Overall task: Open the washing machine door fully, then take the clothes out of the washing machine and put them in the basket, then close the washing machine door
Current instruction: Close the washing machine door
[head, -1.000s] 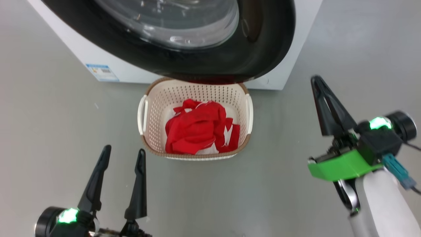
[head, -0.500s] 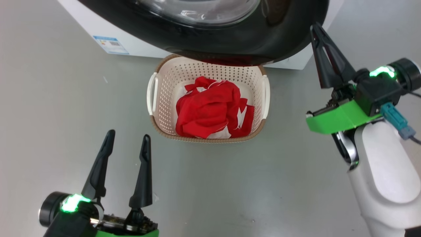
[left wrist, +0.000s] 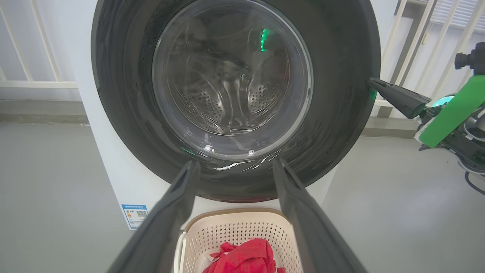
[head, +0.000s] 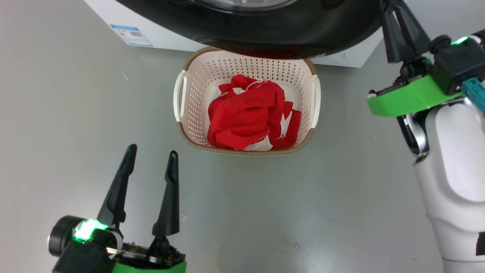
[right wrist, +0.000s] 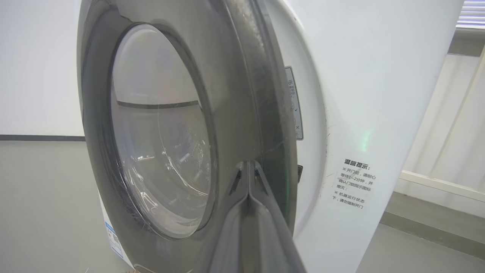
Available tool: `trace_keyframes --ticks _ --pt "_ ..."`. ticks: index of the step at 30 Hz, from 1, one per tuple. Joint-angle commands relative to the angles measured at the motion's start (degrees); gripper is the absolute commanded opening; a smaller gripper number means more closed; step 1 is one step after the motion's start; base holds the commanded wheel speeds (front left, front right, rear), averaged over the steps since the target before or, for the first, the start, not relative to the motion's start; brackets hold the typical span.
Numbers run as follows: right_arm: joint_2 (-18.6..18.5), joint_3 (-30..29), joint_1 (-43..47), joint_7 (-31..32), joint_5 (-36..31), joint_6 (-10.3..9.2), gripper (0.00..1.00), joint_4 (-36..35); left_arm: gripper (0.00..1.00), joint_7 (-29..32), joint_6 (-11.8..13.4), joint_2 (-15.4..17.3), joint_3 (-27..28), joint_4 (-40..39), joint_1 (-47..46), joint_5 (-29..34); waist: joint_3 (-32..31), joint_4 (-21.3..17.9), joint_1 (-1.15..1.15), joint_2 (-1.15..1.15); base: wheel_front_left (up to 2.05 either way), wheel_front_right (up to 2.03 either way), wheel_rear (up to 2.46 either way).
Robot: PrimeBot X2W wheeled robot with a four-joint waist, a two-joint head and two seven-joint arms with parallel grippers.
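Right wrist view: printed notice (right wrist: pixel 354 184) on washing machine (right wrist: pixel 382 87).

"温馨提示" sticker (right wrist: pixel 354 184) — on washing machine (right wrist: pixel 382 87)

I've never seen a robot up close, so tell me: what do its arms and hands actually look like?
Each ends in two long, tapering black fingers: the left gripper and right gripper. Behind them sit a bright green bracket and black housings with glowing green lights; the right wrist carries a teal plug. The right forearm is smooth, glossy white.
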Motion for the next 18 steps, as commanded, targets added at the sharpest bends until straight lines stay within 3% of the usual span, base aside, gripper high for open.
trace_keyframes --ticks 1,18 --pt "0.5 0.2 -1.5 -0.3 0.1 -0.06 0.0 -0.9 1.0 -0.4 -0.4 0.2 2.0 -1.2 -1.3 0.8 0.2 -0.1 0.0 0.0 0.0 0.0 0.0" --pt "-1.1 -2.2 -12.4 -0.3 -0.8 -0.06 0.0 7.9 1.0 -0.4 -2.0 -0.8 2.0 -0.7 -2.8 1.5 3.0 0.1 0.0 0.0 0.0 0.0 0.0"
